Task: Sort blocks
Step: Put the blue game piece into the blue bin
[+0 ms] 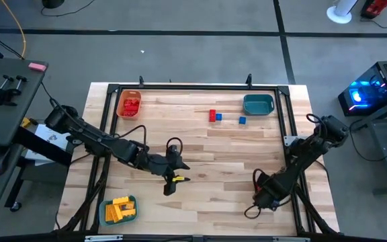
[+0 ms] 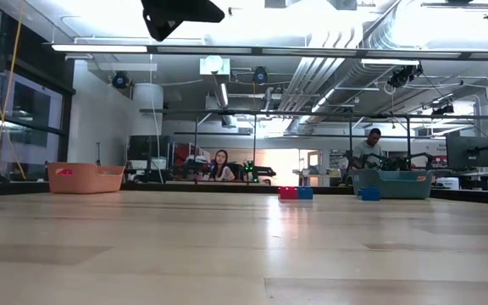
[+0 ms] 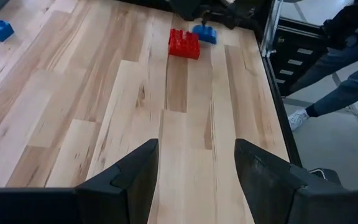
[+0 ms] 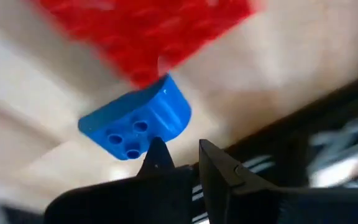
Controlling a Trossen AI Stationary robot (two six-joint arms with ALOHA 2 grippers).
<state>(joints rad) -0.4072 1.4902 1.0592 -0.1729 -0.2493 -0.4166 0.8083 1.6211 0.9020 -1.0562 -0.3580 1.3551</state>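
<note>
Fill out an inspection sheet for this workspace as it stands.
Surface: wooden table, bare in the middle.
Job's things: red blocks in the orange tray; yellow blocks in a third tray; one loose red block and two loose blue blocks near the teal tray.
Clutter: nothing seen.
Grippers: left gripper open, empty, over the table; right gripper shut, its tips at a blue block, contact unclear.
Cables: black loops by the left arm; yellow cable hanging from above.
Surroundings: people beyond the table.
</note>
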